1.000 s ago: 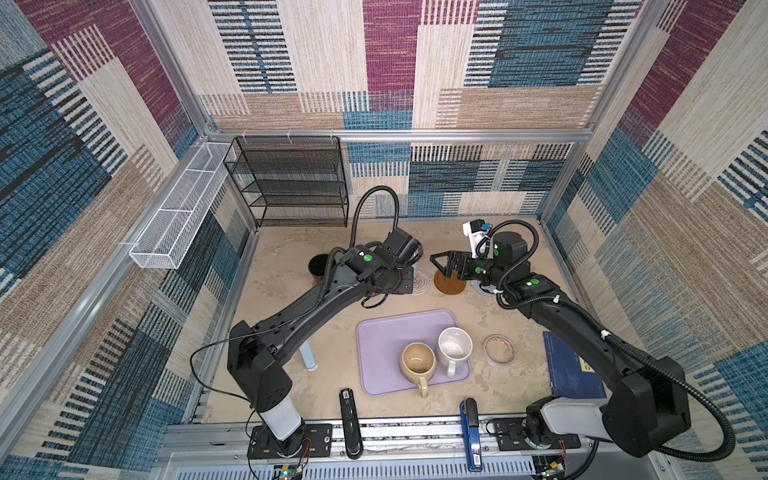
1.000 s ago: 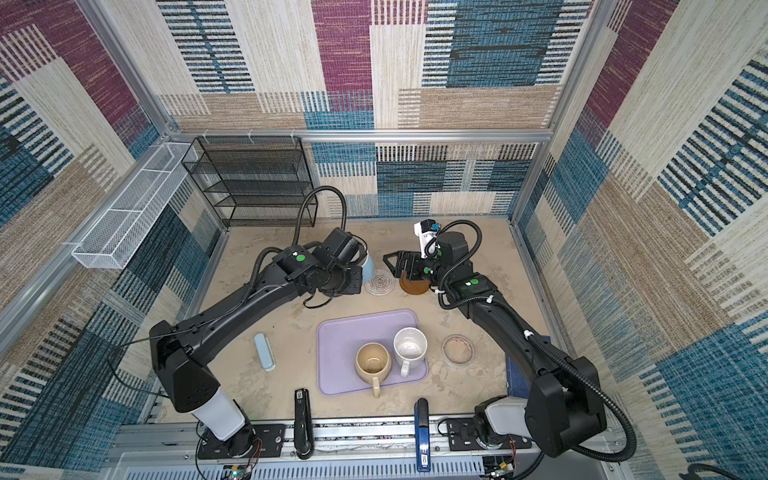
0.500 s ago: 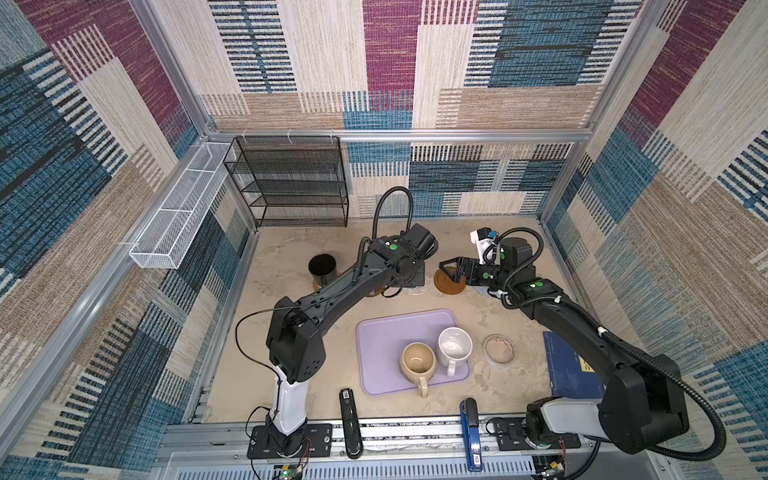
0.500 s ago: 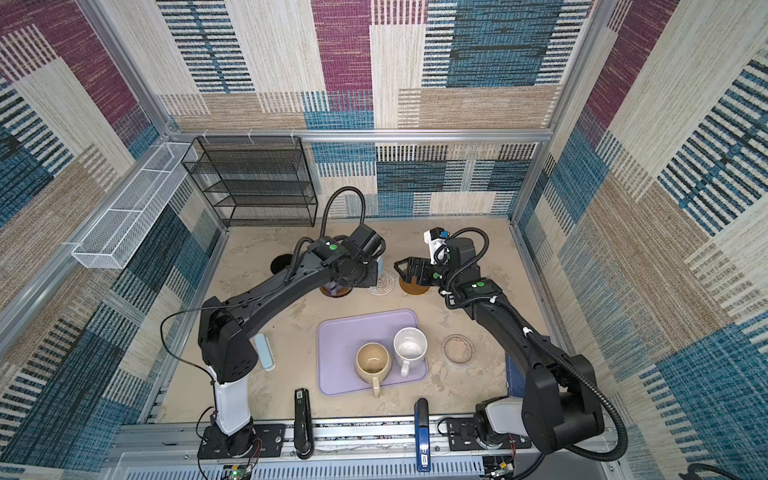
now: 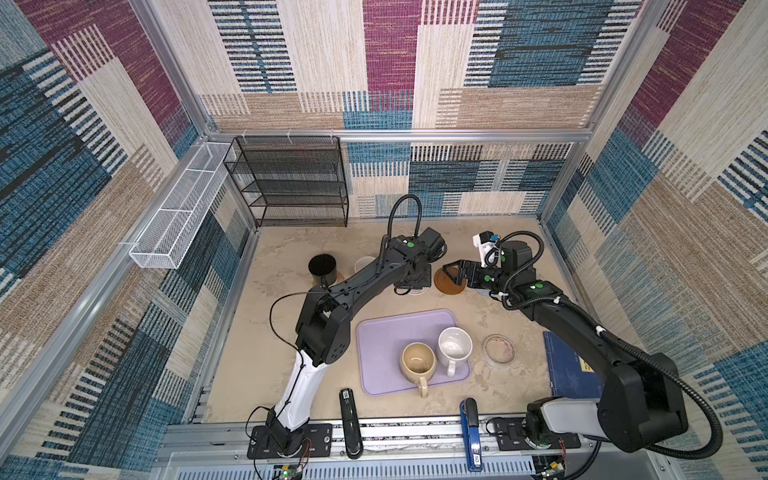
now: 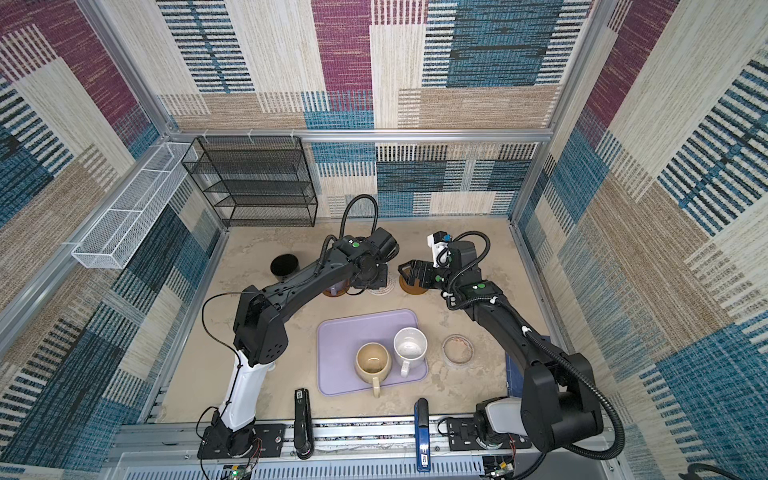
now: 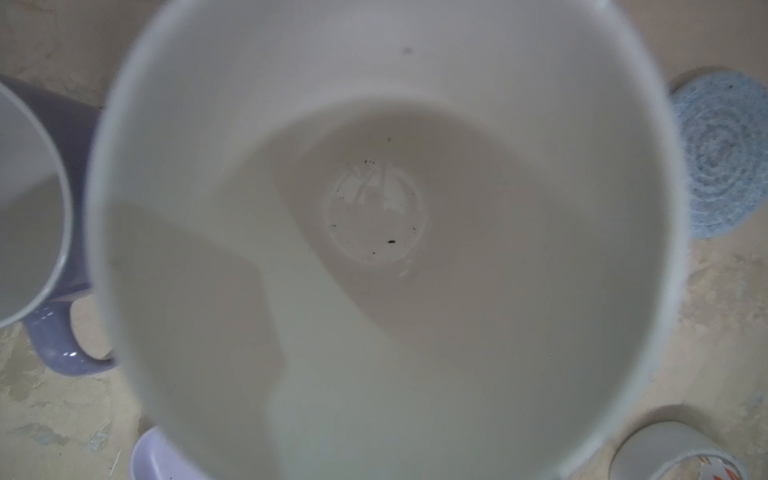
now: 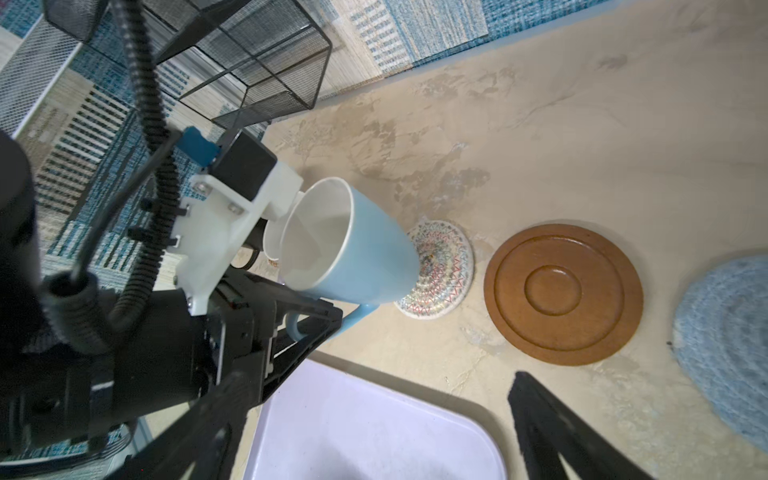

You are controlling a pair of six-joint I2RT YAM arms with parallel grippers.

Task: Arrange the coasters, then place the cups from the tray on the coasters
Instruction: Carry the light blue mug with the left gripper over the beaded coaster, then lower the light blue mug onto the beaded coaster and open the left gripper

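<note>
My left gripper (image 5: 414, 281) is shut on the handle of the light blue cup (image 8: 345, 245). The cup is tilted, its base over the edge of the whitish lacy coaster (image 8: 440, 274); whether they touch I cannot tell. The left wrist view looks straight into its white inside (image 7: 374, 249). My right gripper (image 5: 455, 272) is open and empty above a brown wooden coaster (image 8: 563, 293), with the pale blue coaster (image 8: 723, 345) beyond. The black cup (image 5: 322, 266) stands on the rattan coaster (image 5: 338, 276). The lavender cup (image 6: 336, 286) sits on the other wooden coaster (image 6: 332, 293). The beige cup (image 5: 417, 361) and the speckled white cup (image 5: 455, 343) stand on the tray (image 5: 386, 332).
A roll of tape (image 5: 498, 349) and a dark blue book (image 5: 569, 365) lie right of the tray. A black stapler (image 5: 349, 419) and a blue stapler (image 5: 469, 432) lie at the front edge. A black mesh rack (image 5: 291, 183) stands at the back left.
My left arm has swung right, bringing the light blue cup down over the lacy coaster. The right gripper has stayed open in about the same place.
</note>
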